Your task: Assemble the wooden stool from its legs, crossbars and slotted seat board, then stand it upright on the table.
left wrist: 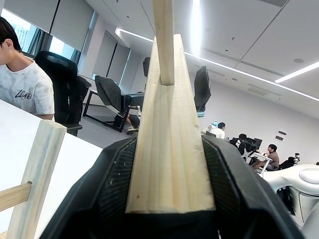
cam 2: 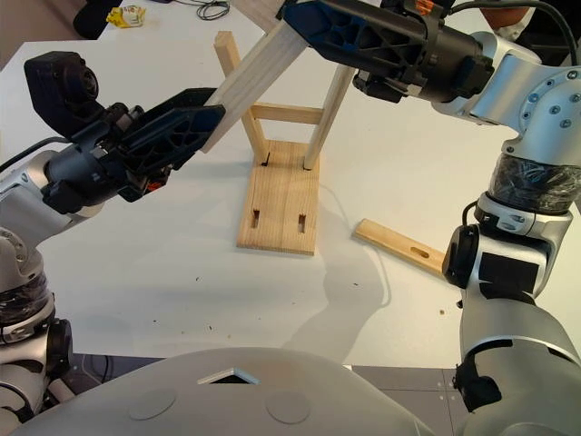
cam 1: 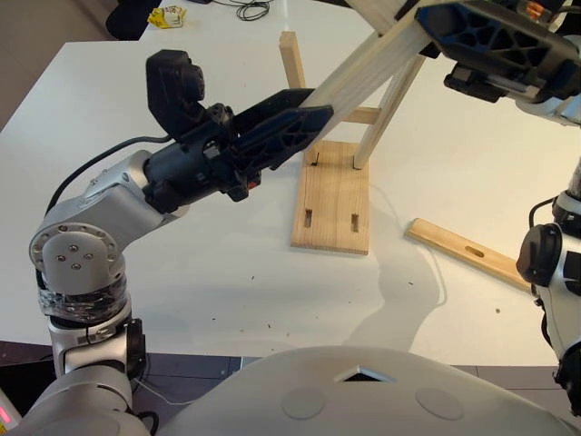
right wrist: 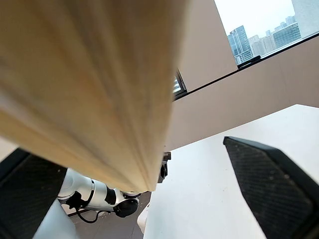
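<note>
The left end effector [cam 1: 313,109] clamps the lower end of a pale, square-cut wooden leg [cam 1: 372,59] slanting up into the wide-spread right end effector [cam 2: 309,23], with the slotted seat board [cam 1: 331,204] flat on the table [cam 1: 182,272] below both.

One seat board [cam 1: 331,204], two crossbars [cam 1: 363,115], two standing legs [cam 1: 290,59], one held leg [cam 1: 363,64], one loose leg [cam 1: 467,252].

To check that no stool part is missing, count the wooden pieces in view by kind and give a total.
Seat board: 1
Legs: 4, two standing in the board, a raised leg, a loose leg lying flat
Crossbars: 2, one joining the standing pair, one stuck into the raised leg
Total: 7
</note>
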